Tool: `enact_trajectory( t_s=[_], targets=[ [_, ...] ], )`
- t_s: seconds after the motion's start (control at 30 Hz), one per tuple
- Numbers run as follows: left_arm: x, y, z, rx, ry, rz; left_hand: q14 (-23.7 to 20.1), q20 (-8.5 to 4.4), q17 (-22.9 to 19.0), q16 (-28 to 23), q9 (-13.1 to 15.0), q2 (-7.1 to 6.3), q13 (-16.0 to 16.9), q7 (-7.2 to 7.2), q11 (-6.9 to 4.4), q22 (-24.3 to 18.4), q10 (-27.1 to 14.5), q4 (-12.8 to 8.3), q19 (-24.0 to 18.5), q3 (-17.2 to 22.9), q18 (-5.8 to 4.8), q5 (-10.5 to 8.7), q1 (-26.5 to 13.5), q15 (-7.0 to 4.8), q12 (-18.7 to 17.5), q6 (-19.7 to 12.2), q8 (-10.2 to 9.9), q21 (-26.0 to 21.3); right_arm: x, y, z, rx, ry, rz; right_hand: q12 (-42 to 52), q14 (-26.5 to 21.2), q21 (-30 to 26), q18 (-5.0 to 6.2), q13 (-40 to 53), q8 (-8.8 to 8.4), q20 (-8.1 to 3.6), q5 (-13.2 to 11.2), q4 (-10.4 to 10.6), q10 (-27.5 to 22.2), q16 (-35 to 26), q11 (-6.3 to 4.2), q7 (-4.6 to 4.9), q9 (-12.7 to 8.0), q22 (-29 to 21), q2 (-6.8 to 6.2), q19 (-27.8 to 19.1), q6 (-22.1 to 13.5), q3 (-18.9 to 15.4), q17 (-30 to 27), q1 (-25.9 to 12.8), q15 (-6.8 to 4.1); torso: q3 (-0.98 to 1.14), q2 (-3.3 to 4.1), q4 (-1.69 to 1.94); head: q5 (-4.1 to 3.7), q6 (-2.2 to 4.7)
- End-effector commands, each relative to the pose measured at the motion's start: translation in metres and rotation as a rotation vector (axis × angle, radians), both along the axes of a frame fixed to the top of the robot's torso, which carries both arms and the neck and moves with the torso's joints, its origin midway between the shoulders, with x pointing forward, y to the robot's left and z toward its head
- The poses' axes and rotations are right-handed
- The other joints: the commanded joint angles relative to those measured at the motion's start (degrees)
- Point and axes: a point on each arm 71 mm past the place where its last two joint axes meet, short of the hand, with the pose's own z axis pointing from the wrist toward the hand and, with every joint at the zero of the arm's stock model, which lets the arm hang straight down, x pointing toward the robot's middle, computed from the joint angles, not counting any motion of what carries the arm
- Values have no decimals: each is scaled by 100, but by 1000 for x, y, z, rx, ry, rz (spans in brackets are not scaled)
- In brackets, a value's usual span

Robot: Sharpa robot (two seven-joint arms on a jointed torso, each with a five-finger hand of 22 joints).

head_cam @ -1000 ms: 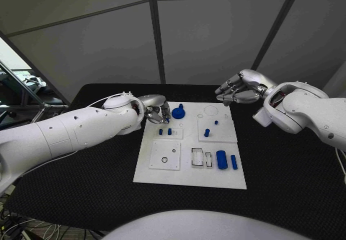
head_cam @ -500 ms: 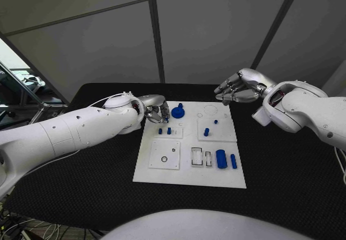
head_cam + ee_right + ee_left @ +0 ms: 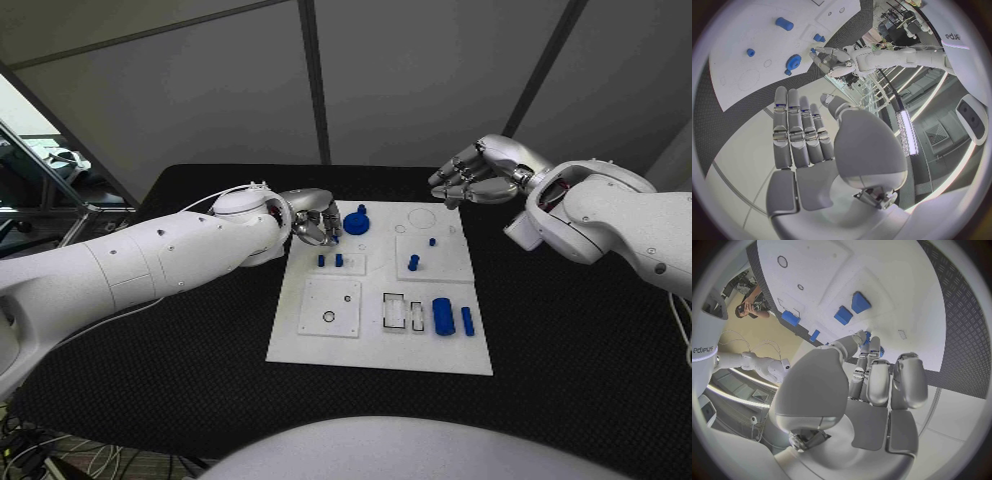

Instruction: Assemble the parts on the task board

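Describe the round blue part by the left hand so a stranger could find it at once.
Start at the white task board on the black table, then go to its far left corner, beside the left hand. The round blue part there is a wide disc with a stub, unlike the slim blue pegs nearby.

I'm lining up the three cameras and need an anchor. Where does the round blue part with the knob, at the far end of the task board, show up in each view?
Head view: round blue part at the board's far edge, just beside the left robot hand.
Left wrist view: I cannot pick it out for certain.
Right wrist view: it shows beyond the right robot hand, at.
Shared landmark: the white task board.
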Motion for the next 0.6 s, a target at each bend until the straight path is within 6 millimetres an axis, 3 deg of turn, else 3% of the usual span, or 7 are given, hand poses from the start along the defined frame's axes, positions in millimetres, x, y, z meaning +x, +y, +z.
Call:
enact_trajectory(
  t_s=[0.03,0.6],
  targets=[
    [1,0,-1,7,17,3,130,40,-6,39,-8,3,-7,-3,-1,103,40,14,132,-8,-340,14,-38,33,-40,36,-33,28,0,1,2,5,-9,10,30,-15,-30,14,-8,29,-1,27,-16,-34,-26,-16,-7,8,-7,41,36,15,5,7,5,-26,2,-1,-1,-1,-5],
    [1,0,-3,24,38,0,129,41,-9,38,-9,4,-6,-3,-1,106,42,11,132,-8,-340,14,-35,33,-46,36,-38,30,-1,2,2,5,-8,11,30,-15,-30,14,-8,29,-1,27,-16,-34,-26,-16,-7,8,-7,41,36,15,5,7,5,-26,0,-1,0,-6,-19]
  ],
)
